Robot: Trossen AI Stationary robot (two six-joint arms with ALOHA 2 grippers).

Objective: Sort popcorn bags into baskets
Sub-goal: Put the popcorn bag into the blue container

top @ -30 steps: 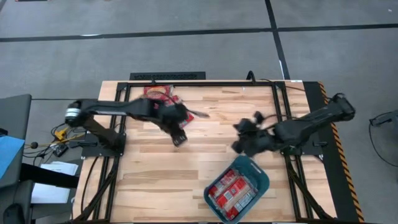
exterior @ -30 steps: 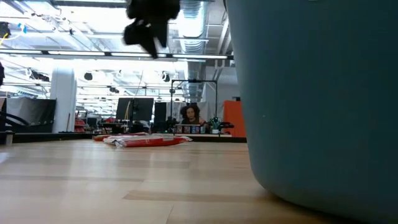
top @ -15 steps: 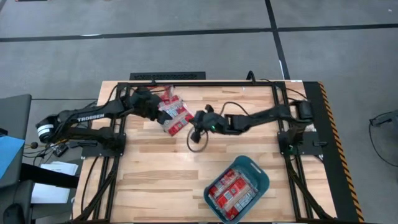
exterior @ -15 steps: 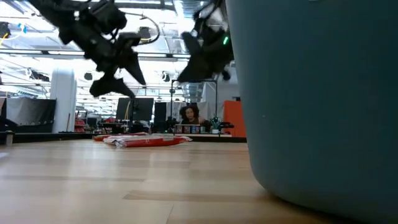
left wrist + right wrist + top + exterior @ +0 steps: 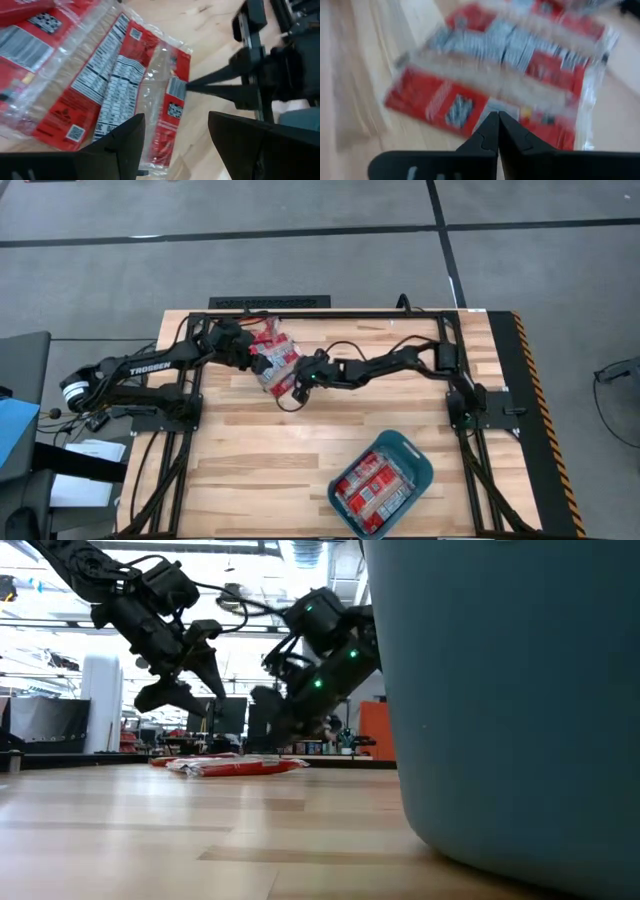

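Right gripper (image 5: 297, 383) (closed) beside popcorn bags (image 5: 274, 358), seemingly touching.

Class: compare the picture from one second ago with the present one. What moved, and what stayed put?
The right gripper swung from beside the basket across to the popcorn bags, fingers shut. The left gripper drew back over the bags, open. Bags and basket stayed put.
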